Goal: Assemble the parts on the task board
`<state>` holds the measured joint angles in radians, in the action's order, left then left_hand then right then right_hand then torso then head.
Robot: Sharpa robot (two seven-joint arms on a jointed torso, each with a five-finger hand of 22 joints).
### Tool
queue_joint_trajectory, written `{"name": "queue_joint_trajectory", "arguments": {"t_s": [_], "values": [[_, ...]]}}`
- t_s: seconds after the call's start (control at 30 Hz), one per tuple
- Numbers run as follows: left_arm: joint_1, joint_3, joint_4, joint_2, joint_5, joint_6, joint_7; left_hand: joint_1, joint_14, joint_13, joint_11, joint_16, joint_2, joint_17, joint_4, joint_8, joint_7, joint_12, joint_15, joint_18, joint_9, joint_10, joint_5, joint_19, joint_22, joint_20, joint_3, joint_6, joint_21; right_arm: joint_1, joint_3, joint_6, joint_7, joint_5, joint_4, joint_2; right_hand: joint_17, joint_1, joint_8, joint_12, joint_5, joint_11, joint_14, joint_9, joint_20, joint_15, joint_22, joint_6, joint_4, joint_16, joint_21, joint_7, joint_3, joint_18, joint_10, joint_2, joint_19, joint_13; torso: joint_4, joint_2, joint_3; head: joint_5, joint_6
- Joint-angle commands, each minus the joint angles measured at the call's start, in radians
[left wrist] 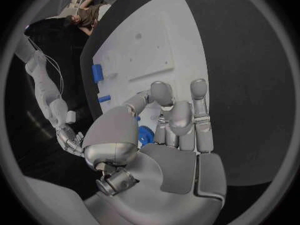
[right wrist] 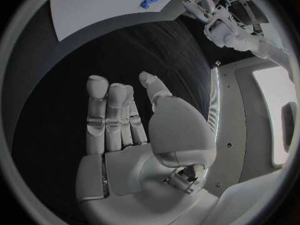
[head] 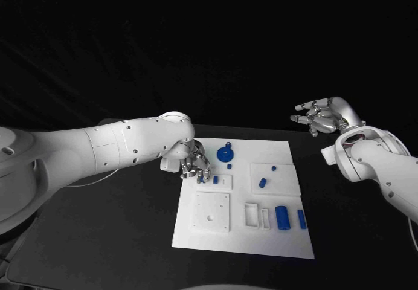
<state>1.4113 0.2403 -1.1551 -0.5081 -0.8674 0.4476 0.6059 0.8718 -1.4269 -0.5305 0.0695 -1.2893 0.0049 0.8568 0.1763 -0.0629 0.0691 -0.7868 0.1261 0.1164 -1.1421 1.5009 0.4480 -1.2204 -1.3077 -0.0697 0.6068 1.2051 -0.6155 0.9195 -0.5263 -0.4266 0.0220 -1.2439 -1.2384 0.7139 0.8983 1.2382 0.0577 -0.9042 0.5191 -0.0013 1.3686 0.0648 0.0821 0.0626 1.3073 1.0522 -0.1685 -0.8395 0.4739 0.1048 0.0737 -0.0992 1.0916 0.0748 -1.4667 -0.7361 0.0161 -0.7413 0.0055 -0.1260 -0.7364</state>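
Black table [head: 104,241]: left hand [head: 191,162] pinching blue part [head: 202,179] over task board [head: 287,241]; right hand [head: 322,116] empty, fingers apart.

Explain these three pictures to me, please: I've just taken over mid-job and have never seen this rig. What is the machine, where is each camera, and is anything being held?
It is a robot with two white arms, each ending in a silver robot hand. The square picture looks down from the robot's head at a black table. The two round pictures come from fisheye cameras at the wrists, each looking past its own hand.

On the table lies the white task board, carrying blue parts: a round part, a large cylinder and smaller pieces.

The left robot hand is over the board's far left area, fingers curled down beside a small blue peg. I cannot tell whether it grips anything. The right robot hand is raised off to the side, fingers apart, holding nothing.
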Motion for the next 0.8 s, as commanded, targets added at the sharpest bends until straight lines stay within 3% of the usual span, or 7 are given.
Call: {"name": "queue_joint_trajectory", "arguments": {"t_s": [0.03, 0.1, 0.13, 0.2, 0.8], "values": [[-0.003, 0.001, -0.003, 0.0, -0.012, -0.004, 0.003, 0.018, 0.005, -0.004, 0.033, 0.007, 0.022, -0.003, 0.108, -0.004, -0.116, 0.006, 0.002, -0.001, 0.005, 0.008, -0.002, 0.0, -0.017, -0.001, 0.1, 0.136, 0.007, -0.001, 0.0, 0.013, 0.008, -0.009, -0.002, 0.0, -0.001, -0.009, 0.004, -0.002, 0.005, 0.004, -0.004, -0.001, -0.002, -0.001, 0.051, -0.006, -0.003, -0.004, 0.004, 0.004, 0.002, -0.006, -0.004, 0.003, 0.0, 0.0, 0.0006, 0.0, 0.0, 0.001, -0.001], [-0.004, 0.001, -0.005, 0.0, -0.016, 0.001, 0.004, 0.019, 0.006, -0.006, 0.031, 0.008, 0.021, -0.004, 0.108, -0.004, -0.115, 0.008, 0.001, -0.001, 0.011, 0.008, -0.004, 0.0, -0.017, 0.0, 0.096, 0.136, 0.009, -0.001, 0.0, 0.014, 0.008, -0.009, -0.002, 0.0, -0.001, -0.009, 0.004, -0.002, 0.005, 0.004, -0.004, -0.001, -0.002, -0.001, 0.051, -0.006, -0.003, -0.004, 0.004, 0.004, 0.002, -0.006, -0.004, 0.003, 0.0, 0.0, 0.0008, 0.0, 0.0, 0.001, -0.002], [-0.005, 0.001, -0.006, 0.0, -0.018, 0.003, 0.004, 0.017, 0.005, -0.006, 0.031, 0.008, 0.027, -0.003, 0.101, -0.005, -0.117, 0.009, 0.0, -0.001, 0.014, 0.009, -0.038, 0.0, -0.016, 0.002, 0.089, 0.14, 0.011, -0.001, 0.0, 0.014, 0.008, -0.009, -0.002, 0.0, -0.001, -0.009, 0.004, -0.002, 0.005, 0.004, -0.004, -0.001, -0.002, -0.001, 0.051, -0.006, -0.003, -0.004, 0.004, 0.004, 0.002, -0.006, -0.004, 0.003, 0.0, 0.0, 0.0005, 0.0, -0.0001, 0.002, -0.002], [-0.008, 0.001, -0.008, -0.001, -0.022, 0.006, 0.005, 0.021, 0.004, -0.003, 0.03, 0.008, 0.033, -0.002, 0.102, -0.004, -0.117, 0.006, 0.0, 0.001, 0.023, 0.009, -0.053, -0.001, -0.015, 0.008, 0.076, 0.143, 0.018, -0.001, 0.0, 0.014, 0.008, -0.009, -0.002, 0.001, -0.001, -0.009, 0.004, -0.002, 0.005, 0.004, -0.004, -0.001, -0.002, -0.001, 0.051, -0.006, -0.003, -0.004, 0.004, 0.004, 0.002, -0.006, -0.004, 0.003, 0.0, 0.0, 0.0003, 0.0, 0.0, 0.002, -0.003], [-0.021, 0.001, -0.02, -0.002, -0.054, -0.027, 0.006, 0.016, 0.002, 0.003, 0.031, 0.007, 0.042, 0.0, 0.097, -0.007, -0.119, 0.002, 0.0, 0.008, 0.026, 0.009, -0.065, -0.008, -0.016, 0.014, 0.069, 0.148, 0.026, -0.003, 0.0, 0.015, 0.009, -0.009, -0.001, 0.0, -0.001, -0.009, 0.004, -0.002, 0.005, 0.004, -0.004, -0.001, -0.002, -0.001, 0.051, -0.006, -0.003, -0.004, 0.004, 0.004, 0.002, -0.006, -0.004, 0.003, 0.0, 0.0, 0.0, 0.0, 0.0002, 0.002, -0.001]]}}
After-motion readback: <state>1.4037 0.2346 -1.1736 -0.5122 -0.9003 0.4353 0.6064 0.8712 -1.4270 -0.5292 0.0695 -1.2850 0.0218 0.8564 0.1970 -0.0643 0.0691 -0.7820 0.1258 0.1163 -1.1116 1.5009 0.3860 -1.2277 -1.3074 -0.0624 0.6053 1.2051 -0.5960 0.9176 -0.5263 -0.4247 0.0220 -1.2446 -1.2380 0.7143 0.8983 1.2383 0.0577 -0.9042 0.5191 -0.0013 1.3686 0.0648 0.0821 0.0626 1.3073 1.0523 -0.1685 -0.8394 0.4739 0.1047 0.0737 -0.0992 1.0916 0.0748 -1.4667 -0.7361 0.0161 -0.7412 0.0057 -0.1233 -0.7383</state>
